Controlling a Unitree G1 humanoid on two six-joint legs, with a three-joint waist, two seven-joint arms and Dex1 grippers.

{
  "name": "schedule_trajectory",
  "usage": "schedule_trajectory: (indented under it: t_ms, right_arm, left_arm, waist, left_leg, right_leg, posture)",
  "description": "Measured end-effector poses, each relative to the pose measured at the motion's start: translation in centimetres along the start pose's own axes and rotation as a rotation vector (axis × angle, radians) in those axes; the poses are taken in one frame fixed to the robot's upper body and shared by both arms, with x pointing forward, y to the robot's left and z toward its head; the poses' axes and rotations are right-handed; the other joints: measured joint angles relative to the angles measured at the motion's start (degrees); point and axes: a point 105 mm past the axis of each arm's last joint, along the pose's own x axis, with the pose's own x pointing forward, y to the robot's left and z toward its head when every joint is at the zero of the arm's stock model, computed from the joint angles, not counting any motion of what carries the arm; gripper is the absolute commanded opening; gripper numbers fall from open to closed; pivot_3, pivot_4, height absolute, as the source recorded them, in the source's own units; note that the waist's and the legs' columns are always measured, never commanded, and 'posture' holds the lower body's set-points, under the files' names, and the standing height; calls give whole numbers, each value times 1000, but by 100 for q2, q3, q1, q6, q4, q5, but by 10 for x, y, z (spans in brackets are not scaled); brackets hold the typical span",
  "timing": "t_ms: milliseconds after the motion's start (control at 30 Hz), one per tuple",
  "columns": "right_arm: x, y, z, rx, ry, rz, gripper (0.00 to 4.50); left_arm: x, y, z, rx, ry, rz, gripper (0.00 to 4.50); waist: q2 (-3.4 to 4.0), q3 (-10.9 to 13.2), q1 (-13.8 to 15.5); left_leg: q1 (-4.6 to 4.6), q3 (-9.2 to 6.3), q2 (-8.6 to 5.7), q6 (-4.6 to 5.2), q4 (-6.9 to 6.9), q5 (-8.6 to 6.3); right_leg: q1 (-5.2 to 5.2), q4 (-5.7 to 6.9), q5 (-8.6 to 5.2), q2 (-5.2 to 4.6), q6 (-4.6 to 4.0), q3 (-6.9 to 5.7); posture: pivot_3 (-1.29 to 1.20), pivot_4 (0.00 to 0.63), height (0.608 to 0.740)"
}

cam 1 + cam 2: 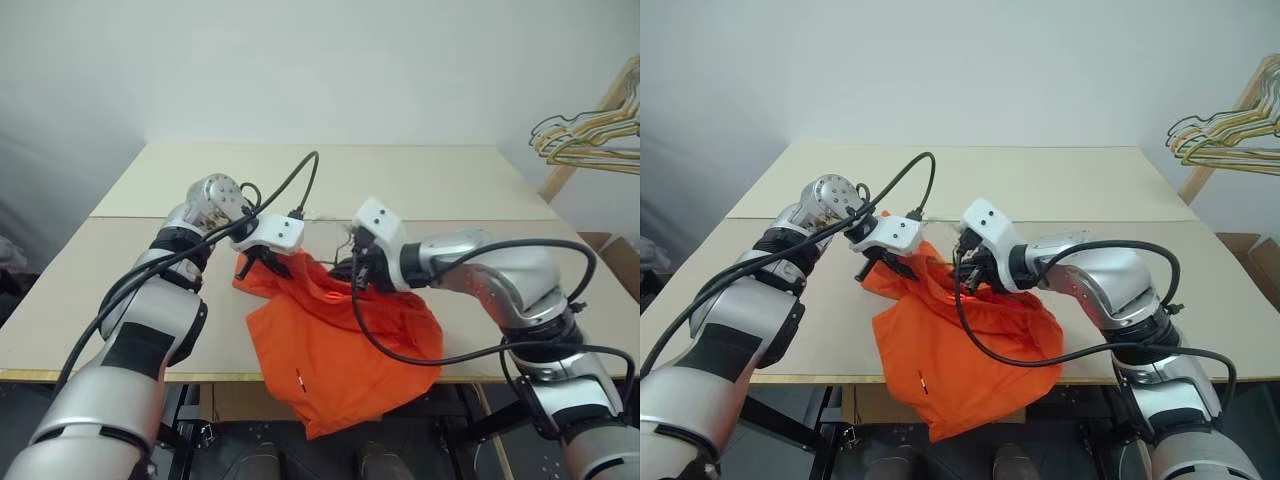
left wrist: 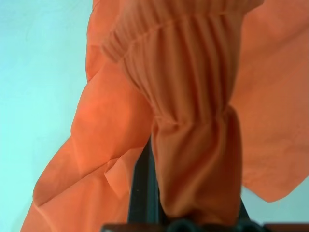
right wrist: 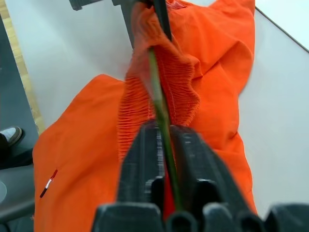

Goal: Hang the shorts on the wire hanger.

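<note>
Both grippers hold the shorts [image 1: 340, 350] in the middle of the frame: the left gripper [image 1: 268, 262] pinches the waistband, and the right gripper [image 3: 164, 145] is pressed together on the wire hanger [image 3: 159, 104] and fabric. Seen from the right wrist, the wire runs straight away from the right gripper into the waistband toward the left one, so I judge the right arm must feed it along this line.

We are seeing the shorts [image 1: 335, 355] covering most of the wire hanger [image 3: 161, 116], while the hanger bunch [image 1: 590, 135] at two o'clock is running off the edge.
</note>
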Motion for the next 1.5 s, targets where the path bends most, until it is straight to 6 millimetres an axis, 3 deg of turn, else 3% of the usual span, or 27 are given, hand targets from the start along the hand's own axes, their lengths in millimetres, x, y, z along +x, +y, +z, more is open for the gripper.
schedule_trajectory:
  t_ms: [133, 233, 367, 600, 633, 733, 867, 967, 1067, 1433, 1500]
  right_arm:
    - [-1, -1, -1, -31, -23, 0, 23]
    - [-4, -4, 0, -65, -36, -4, 0]
    - [-10, -10, -12, -80, -18, -23, 0]
    - [-18, -12, -25, -91, 0, -13, 0]
    - [-20, -13, -26, -91, 0, -17, 0]
    - [-22, -14, -29, -87, 2, -15, 0]
    - [-30, -15, -25, -101, -14, -28, 0]
    - [-33, -15, -23, -109, -19, -22, 0]
    - [-33, -14, -23, -109, -19, -17, 0]
    - [-43, -15, -24, -95, -28, -29, 0]
    - [-43, -15, -25, -91, -26, -27, 0]
  left_arm:
    - [-2, 1, 1, 1, -11, 11, 0]
    - [-4, 2, 3, -8, -36, 27, 741]
    - [-11, 6, 9, -45, -117, 64, 2052]
    - [-46, 15, 10, -85, -156, 168, 4447]
    - [-49, 14, 6, -95, -150, 174, 4480]
    - [-50, 11, -6, -80, -94, 205, 4480]
    - [-36, -3, -26, -82, -24, 163, 4480]
    - [-30, 2, -30, -74, 14, 206, 4480]
    - [-23, 5, -31, -70, 39, 218, 3858]
    - [-20, 7, -35, -88, 51, 247, 89]
    - [-20, 8, -35, -95, 47, 256, 40]
  waist:
    - [0, 0, 16]
    - [0, 0, 31]
    - [0, 0, 35]
    - [0, 0, 15]
    - [0, 0, 17]
    - [0, 0, 41]
    - [0, 0, 59]
    - [-1, 0, 108]
    - [-1, 0, 126]
    - [-1, 0, 120]
    - [-1, 0, 122]
  left_leg:
    - [-1, -1, -2, 0, 1, 0]
    - [0, -1, -2, 0, 2, 0]
    - [-1, -1, -1, 0, 2, 0]
    - [5, -2, -1, 0, -2, 0]
    - [4, -2, -1, 0, -2, 0]
    - [6, -1, -2, 0, -1, 0]
    - [2, -1, -2, 0, 0, 0]
    - [2, -1, -2, 0, 3, 0]
    - [3, 0, -2, 0, 3, 0]
    - [2, 0, -1, 0, 3, 0]
    - [2, 0, -2, 0, 3, 0]
  right_leg:
    - [2, 0, 0, -1, 0, -1]
    - [3, -1, 0, -1, 0, -2]
    - [2, -1, 0, -1, 1, -2]
    - [2, 0, -1, 0, 1, -2]
    - [2, 0, -1, 0, 1, -2]
    - [6, -1, -1, -1, 1, -1]
    - [5, -1, 0, -1, 0, -2]
    - [7, -2, 0, -2, 1, -4]
    - [6, 0, 0, -1, 0, -4]
    - [4, -1, 0, -1, 0, -3]
    - [4, -1, 0, -1, 0, -4]
  posture:
    - [35, 0, 740]
    - [40, 0, 740]
    - [51, 0, 740]
    - [61, 0, 740]
    - [61, 0, 740]
    - [61, 0, 740]
    - [49, 0, 740]
    - [49, 0, 740]
    - [31, 0, 740]
    - [32, 0, 740]
    - [34, 0, 740]
